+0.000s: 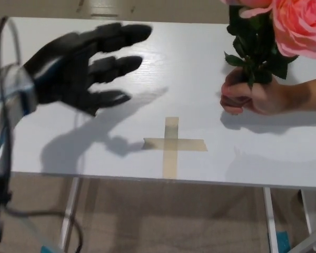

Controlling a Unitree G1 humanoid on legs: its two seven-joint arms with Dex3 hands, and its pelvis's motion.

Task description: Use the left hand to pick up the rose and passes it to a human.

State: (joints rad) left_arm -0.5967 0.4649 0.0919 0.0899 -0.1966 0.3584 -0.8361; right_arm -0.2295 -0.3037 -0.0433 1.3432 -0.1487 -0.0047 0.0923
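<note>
With the rose point(300, 26) gripped by the person's hand point(253, 97) near the table's point(200, 63) right edge, the left hand point(79, 68), fingers spread wide and empty toward the left edge, should draw back clear without clipping the table.

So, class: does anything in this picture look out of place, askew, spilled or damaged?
Nothing stands out. A person's hand holds the rose upright above the white table, the robot's left hand hovers open, and the tape cross lies flat.
</note>
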